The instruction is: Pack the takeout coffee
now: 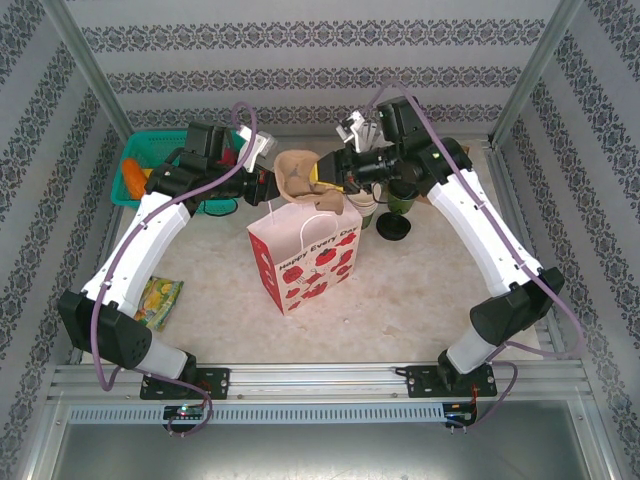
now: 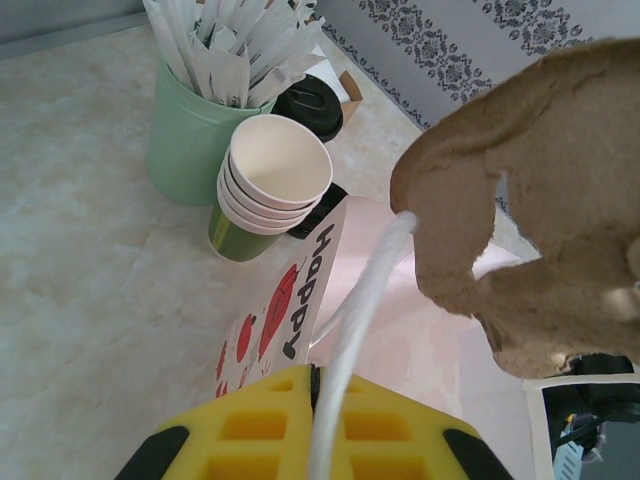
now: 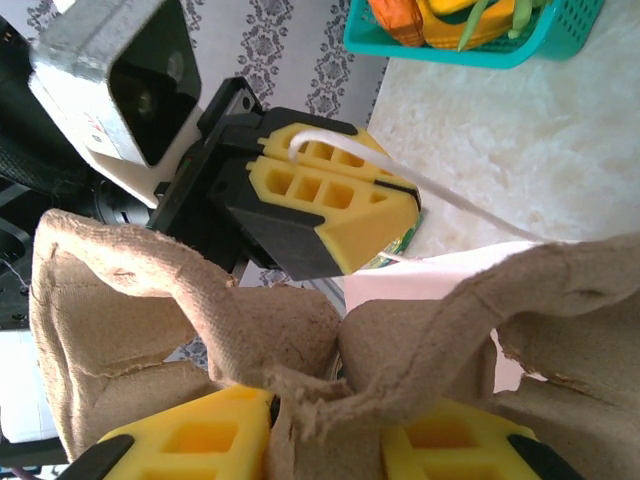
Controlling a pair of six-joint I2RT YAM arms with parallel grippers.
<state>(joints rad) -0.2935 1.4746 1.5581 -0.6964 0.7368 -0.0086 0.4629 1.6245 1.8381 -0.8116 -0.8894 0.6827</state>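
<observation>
**While the bag's pinched open: getting the carrier in cleanly**

Since nothing is going on up front, where a snack packet (image 1: 160,300) lies on the desk (image 1: 420,300) by the left arm, all the action is at the gift bag (image 1: 305,265) standing mid-desk. The left fingers (image 3: 330,205) are clamped right down on one white rope handle (image 2: 352,320). The right fingers (image 3: 190,440) are closed on a wall of the brown pulp cup carrier (image 1: 297,170), which hangs empty over the bag's mouth.

My read: carrier goes in first, coffee after. To do it well, I'd pull that handle out and slightly up so the mouth gapes. Then level the carrier, line it up with the opening, and sink it straight down until it sits on the bottom before letting go. The bag looks light, so a sideways shove could tip it, and the other handle loop looks like a snag risk.

Just past the bag's right corner sit the stacked cups (image 2: 272,165). The takeout coffee (image 1: 400,198) stands on the desk just right of them, not packed yet. Further back there's a mint tub of stirrers (image 2: 185,140), and a teal basket (image 3: 450,48) sits far left.
</observation>
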